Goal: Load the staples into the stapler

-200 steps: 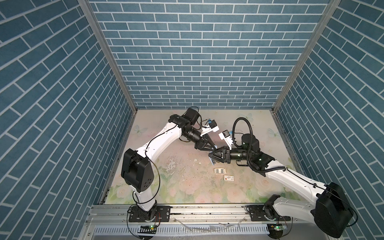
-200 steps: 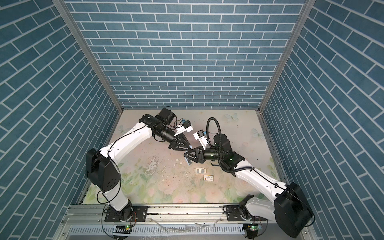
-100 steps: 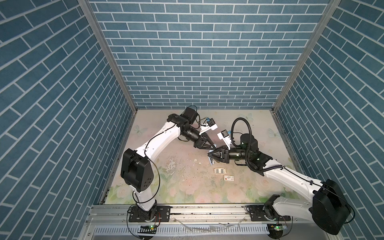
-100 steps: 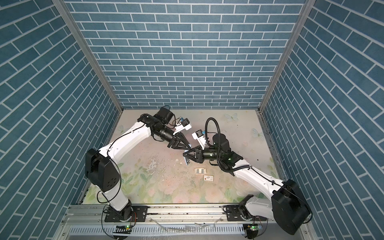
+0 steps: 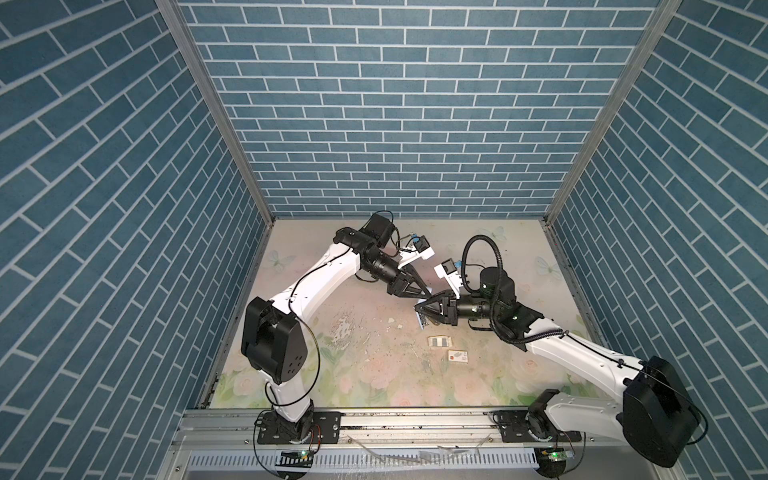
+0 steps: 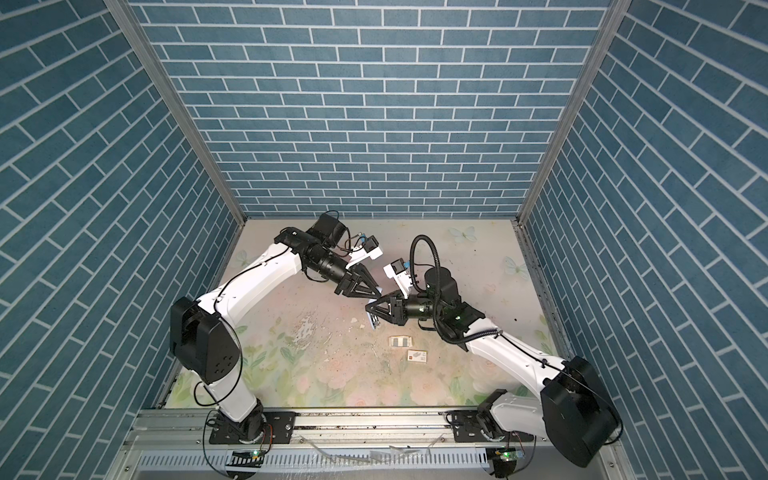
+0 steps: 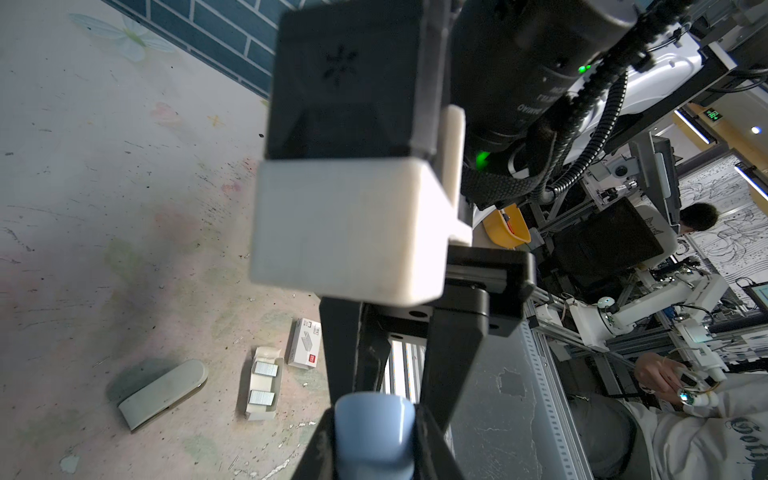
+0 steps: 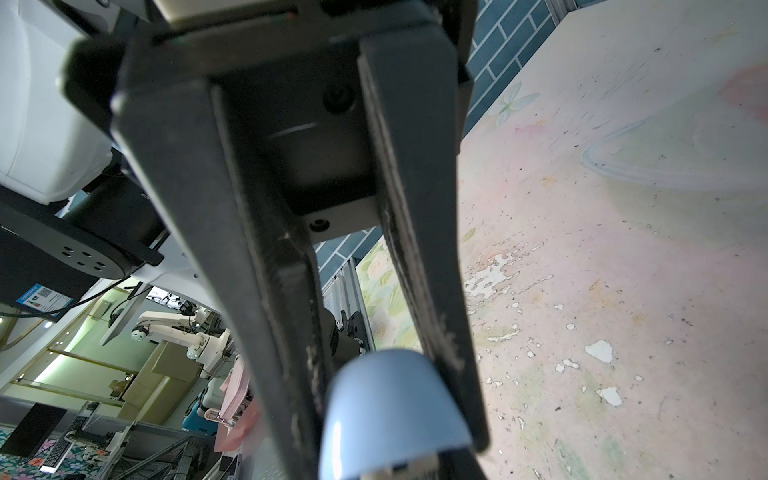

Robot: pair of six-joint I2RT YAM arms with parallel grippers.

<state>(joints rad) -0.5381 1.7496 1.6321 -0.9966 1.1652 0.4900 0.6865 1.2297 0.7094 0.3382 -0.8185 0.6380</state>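
The left gripper [image 5: 424, 295] is clamped on a light-blue stapler [image 7: 374, 432]. Its dark fingers [image 8: 432, 316] press against both sides of the rounded body, which is held above the table. The right gripper [image 5: 417, 308] meets it tip to tip from the right. Its fingers [image 7: 451, 353] also close on either side of the blue stapler, whose blue end with a pale underside fills the bottom of the right wrist view [image 8: 390, 415]. Both top views show the two grippers joined near the middle of the floral table [image 5: 332, 374].

A grey stapler [image 7: 162, 392] lies flat on the table just below the tips, on their near side. To its near right is the cream tray [image 5: 439, 341], apart from it. The staples [image 7: 265, 369] lie in the tray as two short grey strips, side by side. A white staple box [image 7: 305, 343] with a red end lies just beside the tray, on its near right.
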